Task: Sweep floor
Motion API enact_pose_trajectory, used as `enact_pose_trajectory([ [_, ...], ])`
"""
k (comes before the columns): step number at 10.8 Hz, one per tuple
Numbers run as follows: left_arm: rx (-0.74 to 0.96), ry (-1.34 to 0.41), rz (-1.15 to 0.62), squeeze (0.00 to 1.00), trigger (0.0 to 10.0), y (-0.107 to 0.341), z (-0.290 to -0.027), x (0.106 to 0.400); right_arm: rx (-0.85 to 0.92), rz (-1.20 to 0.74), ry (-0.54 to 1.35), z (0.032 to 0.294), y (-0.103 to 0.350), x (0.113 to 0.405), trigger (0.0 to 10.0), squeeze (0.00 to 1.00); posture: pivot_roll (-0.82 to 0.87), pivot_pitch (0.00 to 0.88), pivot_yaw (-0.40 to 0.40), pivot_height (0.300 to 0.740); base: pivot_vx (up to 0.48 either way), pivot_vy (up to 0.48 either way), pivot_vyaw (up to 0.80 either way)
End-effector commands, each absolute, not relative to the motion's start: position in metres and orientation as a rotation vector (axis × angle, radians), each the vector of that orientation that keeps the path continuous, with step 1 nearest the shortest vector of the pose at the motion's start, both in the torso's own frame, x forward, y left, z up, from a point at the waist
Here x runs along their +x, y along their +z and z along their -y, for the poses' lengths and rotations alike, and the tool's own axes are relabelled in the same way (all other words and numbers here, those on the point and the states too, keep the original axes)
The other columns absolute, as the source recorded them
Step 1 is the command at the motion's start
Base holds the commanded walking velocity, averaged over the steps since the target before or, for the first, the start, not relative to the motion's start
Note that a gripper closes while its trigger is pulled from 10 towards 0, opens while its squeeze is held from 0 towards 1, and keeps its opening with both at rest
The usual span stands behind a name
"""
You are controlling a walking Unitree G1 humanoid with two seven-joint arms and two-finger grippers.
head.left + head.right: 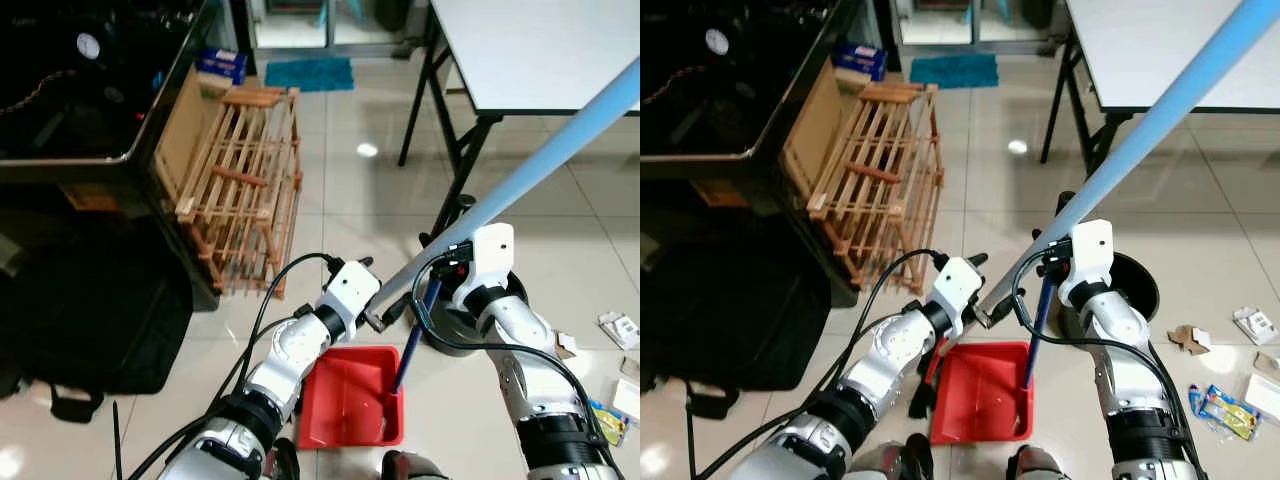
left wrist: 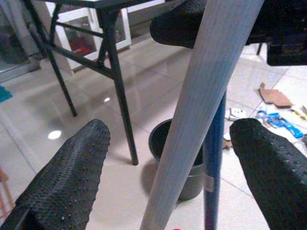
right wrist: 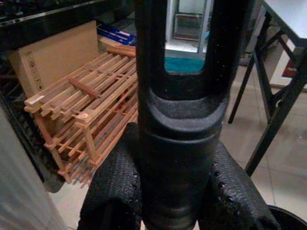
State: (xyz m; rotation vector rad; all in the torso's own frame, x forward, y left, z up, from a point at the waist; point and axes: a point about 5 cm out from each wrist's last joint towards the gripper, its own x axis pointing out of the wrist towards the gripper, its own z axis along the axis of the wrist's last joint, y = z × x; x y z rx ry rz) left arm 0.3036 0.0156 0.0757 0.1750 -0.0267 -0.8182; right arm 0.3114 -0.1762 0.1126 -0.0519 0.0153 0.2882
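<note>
The robot is standing over a red dustpan (image 1: 352, 398) resting on the tiled floor (image 1: 350, 190), with two long handles in play. The left gripper (image 1: 385, 318) is reaching toward the pale broom pole (image 1: 540, 165), its two black fingers (image 2: 67, 172) spread wide on either side of the shaft and not pinching it. The right gripper (image 3: 158, 191) is wrapping its fingers snugly around the black grip at the top of the dark blue dustpan handle (image 1: 412, 345), which is running down to the pan. The pole looks light, rigid and smooth, so it is likely to slip or swing if pinched only at one point; a low hold beside the pan should steady it. Litter (image 1: 1220, 405) is lying on the tiles to the robot's right, near a dark bucket (image 1: 1130, 285) beside the folding table (image 1: 540, 50).
</note>
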Motion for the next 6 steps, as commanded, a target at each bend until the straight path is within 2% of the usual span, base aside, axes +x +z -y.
enact_pose_trajectory([
  [1,0.182,-0.8,0.031,0.0,10.0,0.077,-0.018,0.307,-0.042,0.02,0.303,0.172,0.121,0.313,10.0,0.0,-0.26,0.154,0.06,0.74,0.0,0.0,0.0],
  [6,0.199,-0.747,0.033,0.0,10.0,0.078,-0.029,0.313,-0.012,0.043,0.354,0.15,0.127,0.32,10.0,0.0,-0.25,0.161,0.052,0.74,0.0,0.0,0.0],
])
